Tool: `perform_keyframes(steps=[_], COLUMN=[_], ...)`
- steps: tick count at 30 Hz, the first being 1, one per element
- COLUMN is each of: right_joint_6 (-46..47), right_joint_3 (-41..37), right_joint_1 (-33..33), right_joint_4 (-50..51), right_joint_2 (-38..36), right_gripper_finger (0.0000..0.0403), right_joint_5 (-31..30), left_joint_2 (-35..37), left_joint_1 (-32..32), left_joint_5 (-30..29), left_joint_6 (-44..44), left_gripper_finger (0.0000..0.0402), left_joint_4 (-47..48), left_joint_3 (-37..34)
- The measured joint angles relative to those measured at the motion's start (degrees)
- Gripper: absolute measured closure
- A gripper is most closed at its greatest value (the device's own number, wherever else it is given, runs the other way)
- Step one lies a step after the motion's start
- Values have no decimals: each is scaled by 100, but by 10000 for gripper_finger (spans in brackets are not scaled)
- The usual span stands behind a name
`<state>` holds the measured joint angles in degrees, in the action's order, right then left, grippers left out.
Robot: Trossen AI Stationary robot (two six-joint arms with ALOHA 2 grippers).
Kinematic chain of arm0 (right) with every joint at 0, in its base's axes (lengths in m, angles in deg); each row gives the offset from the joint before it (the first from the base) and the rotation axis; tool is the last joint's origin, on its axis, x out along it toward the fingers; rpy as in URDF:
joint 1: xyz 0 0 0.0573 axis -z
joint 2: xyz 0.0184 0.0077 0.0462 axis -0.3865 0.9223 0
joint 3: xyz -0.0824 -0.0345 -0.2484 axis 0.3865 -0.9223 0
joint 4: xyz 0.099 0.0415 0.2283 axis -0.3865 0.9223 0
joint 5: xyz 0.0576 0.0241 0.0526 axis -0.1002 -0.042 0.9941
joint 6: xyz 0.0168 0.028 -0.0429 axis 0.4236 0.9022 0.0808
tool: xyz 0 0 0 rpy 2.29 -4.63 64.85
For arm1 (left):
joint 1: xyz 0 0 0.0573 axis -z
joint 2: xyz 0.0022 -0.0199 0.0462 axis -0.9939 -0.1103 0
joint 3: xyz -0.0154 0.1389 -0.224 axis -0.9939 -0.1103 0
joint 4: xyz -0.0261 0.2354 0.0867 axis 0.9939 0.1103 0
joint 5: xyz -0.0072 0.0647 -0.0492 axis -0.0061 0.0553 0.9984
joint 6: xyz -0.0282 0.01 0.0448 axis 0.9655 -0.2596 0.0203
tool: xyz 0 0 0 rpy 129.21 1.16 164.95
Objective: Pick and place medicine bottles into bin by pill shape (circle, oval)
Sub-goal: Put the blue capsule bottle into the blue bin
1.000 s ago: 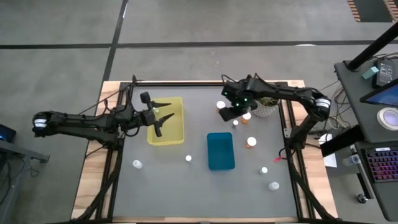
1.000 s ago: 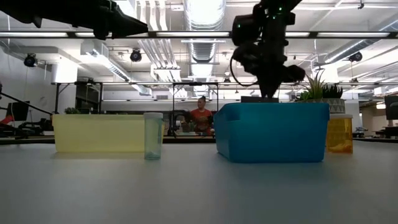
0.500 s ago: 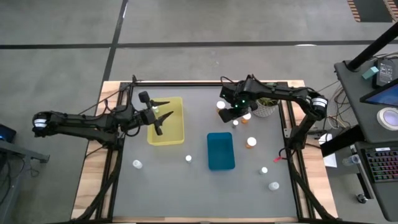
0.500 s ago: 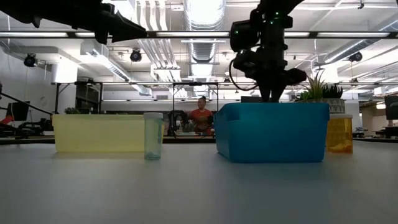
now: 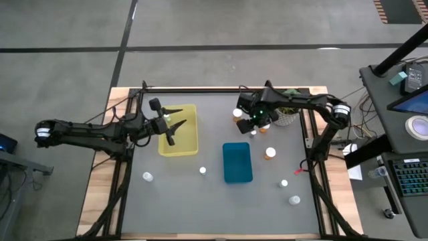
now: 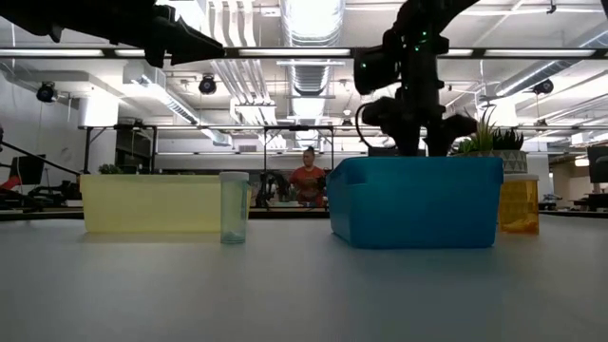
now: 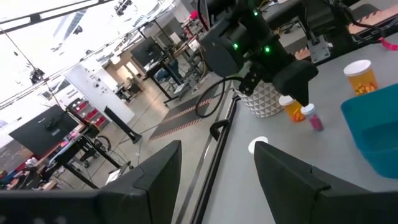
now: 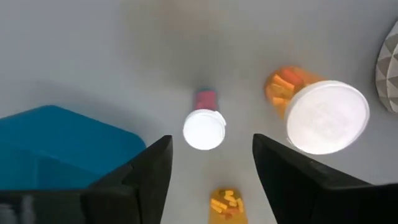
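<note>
Right gripper (image 5: 253, 127): open and holding nothing, low above a small white-capped bottle (image 8: 204, 127) near the far edge of the bench (image 5: 200, 201), beside the potted plant (image 5: 286, 115).
Left gripper (image 5: 175, 120): fingers spread, holding nothing, over the yellow bin (image 5: 179, 144).
Open room: bare bench between yellow bin and blue bin (image 5: 237, 162).
Other bottles: scattered right of the blue bin and near the front edge.
Right wrist view: an orange bottle (image 8: 314, 112) just beside the small one.

Overhead looks straight down, low looks level; both share the blue bin (image 5: 237, 162).
</note>
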<state>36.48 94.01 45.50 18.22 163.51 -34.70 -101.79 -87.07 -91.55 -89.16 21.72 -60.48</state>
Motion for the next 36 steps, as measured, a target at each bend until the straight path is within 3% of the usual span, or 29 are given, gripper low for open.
perform_keyframes(steps=[31,36], right_joint_6=[479,512], right_joint_3=[-587,-699], right_joint_1=[-316,-315], right_joint_4=[-886,-919], right_joint_2=[72,72], right_gripper_finger=[189,209], right_joint_5=[-443,-443], left_joint_2=[-8,-8], left_joint_1=[-1,-2], left_joint_5=[-9,-9], left_joint_6=[-95,-96], left_gripper_finger=[214,214], left_joint_4=[38,39], left_joint_3=[0,0])
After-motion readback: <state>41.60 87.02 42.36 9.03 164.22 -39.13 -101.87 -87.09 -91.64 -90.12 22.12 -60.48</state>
